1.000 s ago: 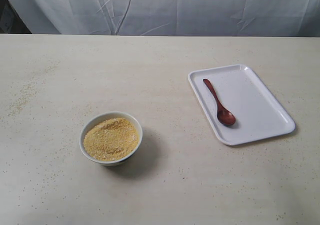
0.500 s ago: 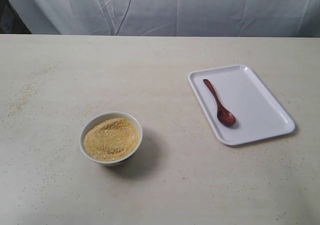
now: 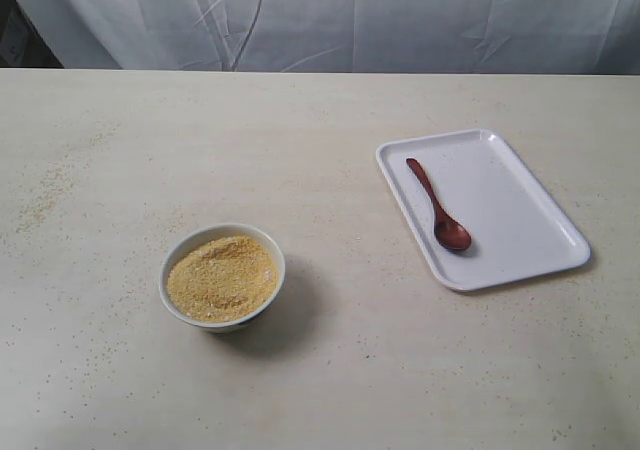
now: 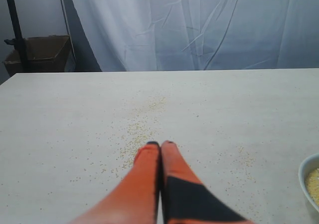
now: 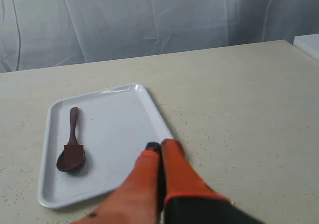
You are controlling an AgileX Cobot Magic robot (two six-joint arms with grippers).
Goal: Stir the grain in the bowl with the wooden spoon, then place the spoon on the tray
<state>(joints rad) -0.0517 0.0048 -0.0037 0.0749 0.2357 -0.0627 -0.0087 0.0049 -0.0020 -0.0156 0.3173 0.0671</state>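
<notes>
The white bowl (image 3: 222,275) stands at the front left of the table, filled with golden grain (image 3: 221,277); its rim (image 4: 310,178) shows at the edge of the left wrist view. The dark wooden spoon (image 3: 438,206) lies on the white tray (image 3: 520,220) at the right, head toward the front. In the right wrist view the spoon (image 5: 71,154) rests on the tray (image 5: 114,134). My left gripper (image 4: 160,144) is shut and empty above bare table. My right gripper (image 5: 160,147) is shut and empty by the tray's edge. Neither arm shows in the exterior view.
Loose grains (image 4: 142,127) are scattered over the cream tabletop (image 3: 320,140). A white curtain (image 3: 330,15) hangs behind the table. A dark stand and a cardboard box (image 4: 42,55) sit off the table's far corner in the left wrist view.
</notes>
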